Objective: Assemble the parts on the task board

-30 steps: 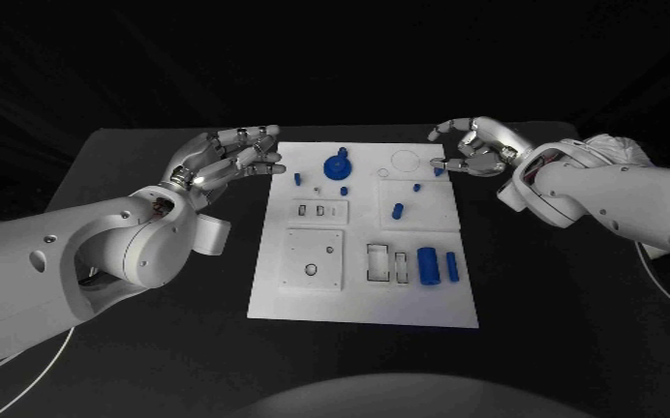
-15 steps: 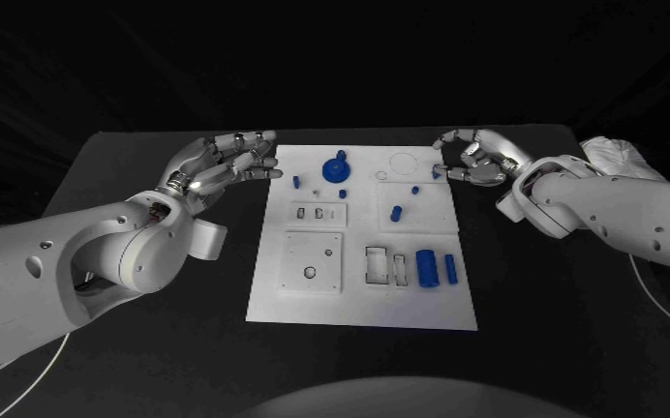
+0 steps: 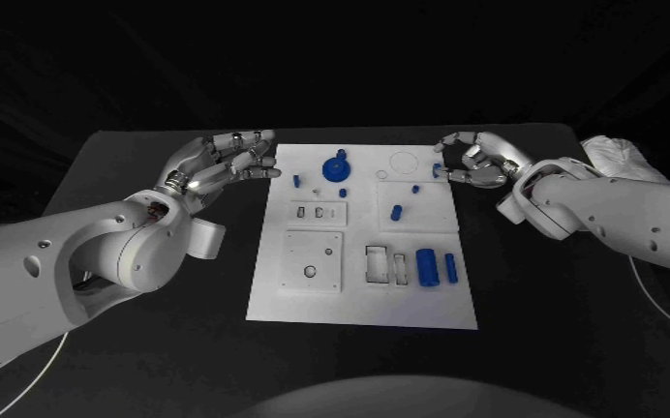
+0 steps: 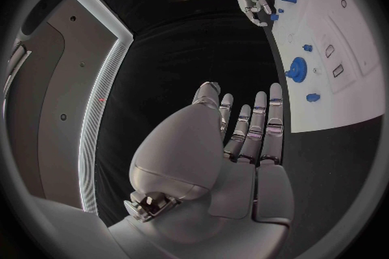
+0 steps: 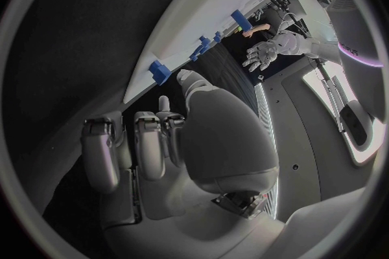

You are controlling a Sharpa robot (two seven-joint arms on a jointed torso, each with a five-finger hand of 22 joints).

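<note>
The flat white rectangular task board (image 3: 366, 292) lies mid-table, small blue plastic parts (image 3: 427, 266) on it. Left silver hand (image 3: 227, 162) spread, empty; right silver hand (image 3: 474, 160) curled — holding nothing visible. No legible writing.

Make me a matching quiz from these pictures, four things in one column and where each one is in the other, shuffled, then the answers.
Things:
1. left hand
2. right hand
3. large round blue part
4. two blue cylinders

Places:
A. lying side by side on the near right part of the task board
B. at the board's far right corner
C. off the board, beside its far left corner
D. on the board's far end, near the middle

Pairs: 1-C, 2-B, 3-D, 4-A
</note>
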